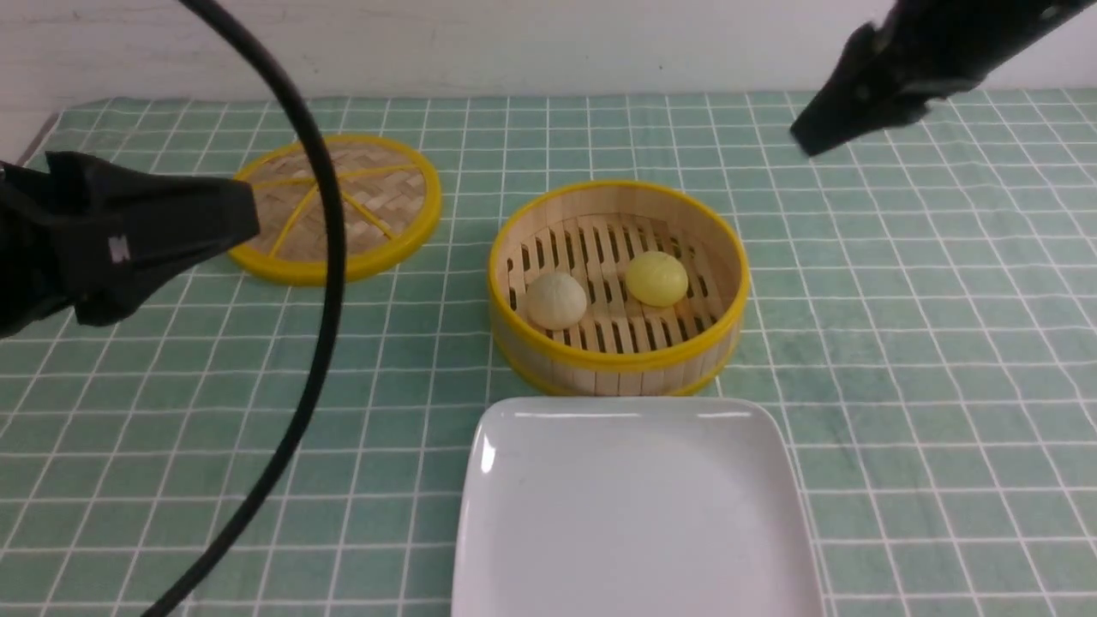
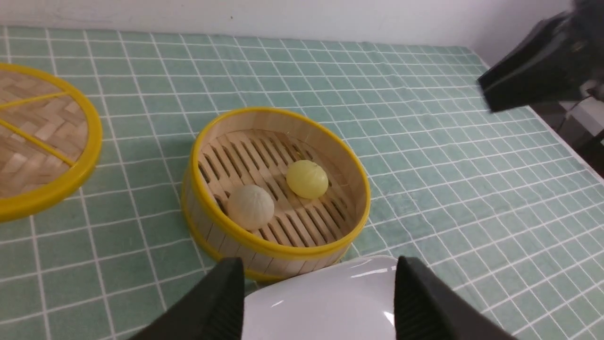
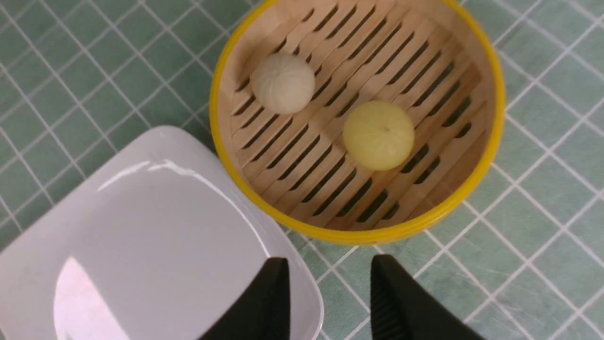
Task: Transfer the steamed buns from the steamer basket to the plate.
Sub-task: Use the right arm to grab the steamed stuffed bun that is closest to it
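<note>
The steamer basket (image 1: pixel 617 362) stands mid-table with both steamed buns on its slatted floor: a cream-white bun (image 1: pixel 556 300) to the left and a yellow bun (image 1: pixel 656 278) to the right. The empty white plate (image 1: pixel 634 514) lies just in front of the basket. My left gripper (image 1: pixel 244 214) hovers at the far left, in front of the lid and well away from the basket. In its wrist view the left gripper (image 2: pixel 320 264) is open with nothing between its fingers. My right gripper (image 1: pixel 801 141) hangs high, beyond and to the right of the basket. In its wrist view the right gripper (image 3: pixel 329 260) is open and empty.
The flat woven lid (image 1: pixel 343 206) with its yellow rim lies on the green checked cloth (image 1: pixel 926 360) left of the basket. A black cable (image 1: pixel 330 257) arcs across the left of the front view. A white wall (image 1: pixel 514 43) closes the table's far edge.
</note>
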Available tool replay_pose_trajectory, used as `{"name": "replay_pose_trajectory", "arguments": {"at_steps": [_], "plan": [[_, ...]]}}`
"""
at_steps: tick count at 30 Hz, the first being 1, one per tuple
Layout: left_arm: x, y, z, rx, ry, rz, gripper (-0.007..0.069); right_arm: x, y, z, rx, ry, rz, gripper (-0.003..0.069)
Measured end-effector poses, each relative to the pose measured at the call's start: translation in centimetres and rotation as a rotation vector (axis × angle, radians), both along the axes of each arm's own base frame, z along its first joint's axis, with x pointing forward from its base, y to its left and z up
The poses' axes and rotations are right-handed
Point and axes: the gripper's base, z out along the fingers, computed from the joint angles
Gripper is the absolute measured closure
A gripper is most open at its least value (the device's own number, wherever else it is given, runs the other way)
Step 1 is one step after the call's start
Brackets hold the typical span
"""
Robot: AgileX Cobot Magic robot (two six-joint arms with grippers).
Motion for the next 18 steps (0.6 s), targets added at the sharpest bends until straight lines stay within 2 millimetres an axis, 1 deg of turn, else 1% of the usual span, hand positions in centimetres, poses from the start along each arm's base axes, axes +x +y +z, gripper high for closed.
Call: {"name": "replay_pose_trajectory", "arguments": {"at_steps": [1,2,3,5,7,9,11,12,13,16,18], "plan": [[0.0,0.0,0.0,0.001,0.0,-0.001,0.0183,0.0,0.4,-0.2,-0.007,0.001,0.011,0.0399],[0.1,0.0,0.0,0.002,0.0,-0.003,0.0183,0.3,0.9,-0.9,-0.036,0.009,0.024,0.0399],[0.1,0.0,-0.1,0.005,0.0,-0.004,0.0183,0.6,2.1,-2.1,-0.092,0.015,0.055,0.0396],[0.2,0.0,-0.1,0.005,0.001,-0.006,0.0183,1.3,3.5,-3.7,-0.162,0.015,0.077,0.0387],[0.2,0.0,-0.1,0.005,0.002,-0.006,0.0183,2.1,4.6,-5.0,-0.215,0.005,0.066,0.0362],[0.2,0.0,-0.1,0.007,0.003,-0.005,0.0183,2.8,5.3,-5.9,-0.225,0.003,0.041,0.0325],[0.2,0.1,-0.2,0.019,0.003,-0.005,0.0183,3.6,6.0,-6.4,-0.205,0.0,0.005,0.0266],[0.2,0.1,-0.2,0.021,0.004,-0.004,0.0183,3.6,6.1,-6.5,-0.204,0.003,0.003,0.0261],[0.2,0.1,-0.2,0.028,0.005,-0.004,0.0183,3.9,6.7,-6.6,-0.192,-0.006,-0.004,0.0227],[0.2,0.1,-0.3,0.034,0.006,-0.003,0.0183,4.3,7.5,-6.8,-0.181,-0.025,0.001,0.0198],[0.2,0.1,-0.3,0.037,0.006,-0.003,0.0183,4.6,7.9,-7.0,-0.176,-0.037,0.003,0.0195]]}}
